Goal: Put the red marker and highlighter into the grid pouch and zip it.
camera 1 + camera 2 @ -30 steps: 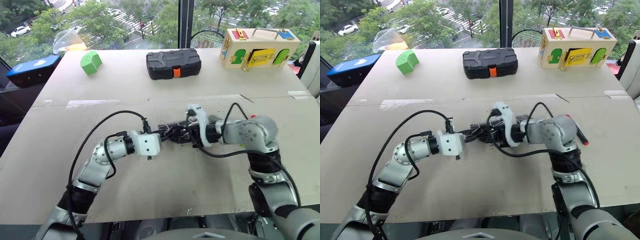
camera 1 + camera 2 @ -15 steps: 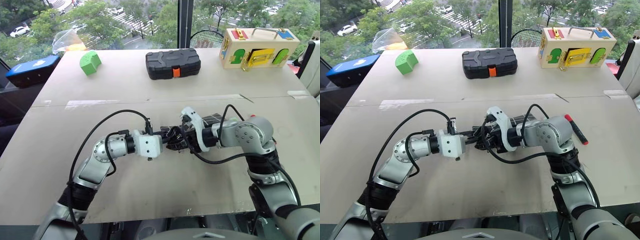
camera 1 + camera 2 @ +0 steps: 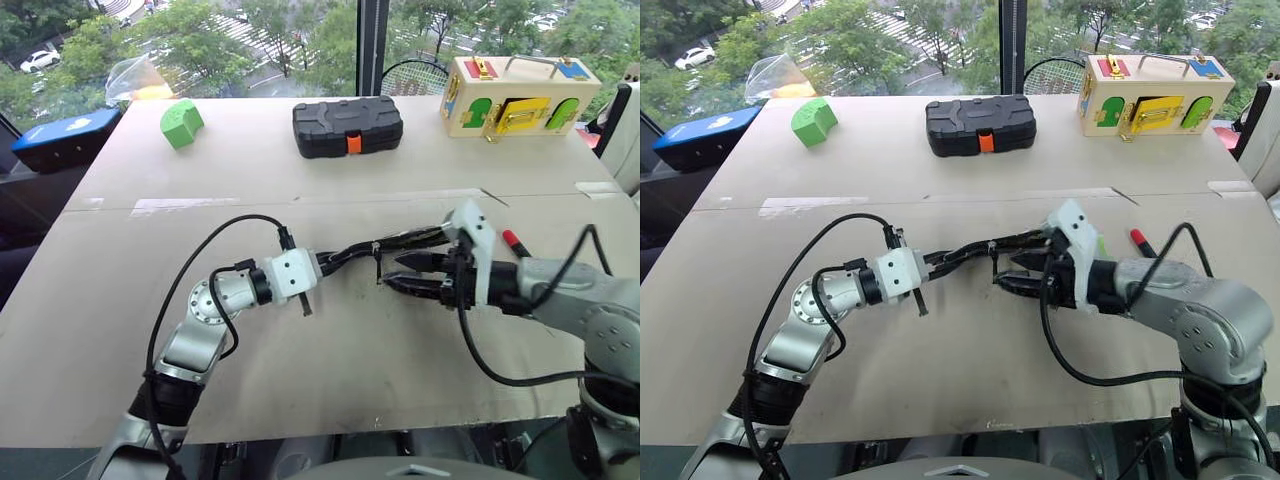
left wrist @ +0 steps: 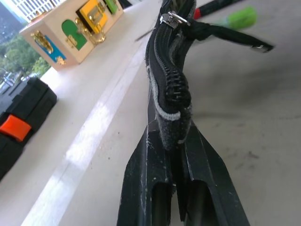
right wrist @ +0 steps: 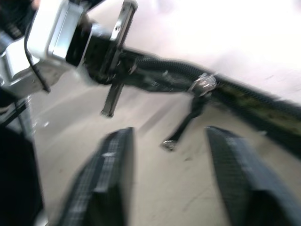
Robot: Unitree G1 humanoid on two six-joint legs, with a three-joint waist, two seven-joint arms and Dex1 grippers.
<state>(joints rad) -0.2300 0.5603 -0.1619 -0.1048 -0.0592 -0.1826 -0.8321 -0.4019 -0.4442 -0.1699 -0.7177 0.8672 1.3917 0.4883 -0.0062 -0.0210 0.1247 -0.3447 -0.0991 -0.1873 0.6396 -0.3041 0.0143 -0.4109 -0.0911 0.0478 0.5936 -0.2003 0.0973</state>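
Seen from its own wrist, the left tool [image 4: 176,155] is clamped narrow on one end of the black fabric grid pouch [image 4: 170,89], whose toothed zipper edge runs away from the fingers to a silver slider [image 4: 175,18] with a black pull tab hanging off it. The right wrist view looks between two spread black fingers [image 5: 106,179] at that same slider and dangling pull, neither finger touching them. From the head, the left arm reaches forward and to the right, nearly level, holding the pouch [image 3: 980,247] edge-up just above the pale counter [image 3: 940,340]; the right tool [image 3: 1018,272] points left toward it, jaws parted and empty, just beside the pull. The pouch stretches on behind the right wrist. Past that wrist lies the slim black marker with a red cap [image 3: 1141,242], and a sliver of the lime-green highlighter [image 4: 237,18] beside it. At the far edge stand a green block [image 3: 181,124], a black hard case with an orange latch [image 3: 347,126] and a wooden latch box [image 3: 519,96]
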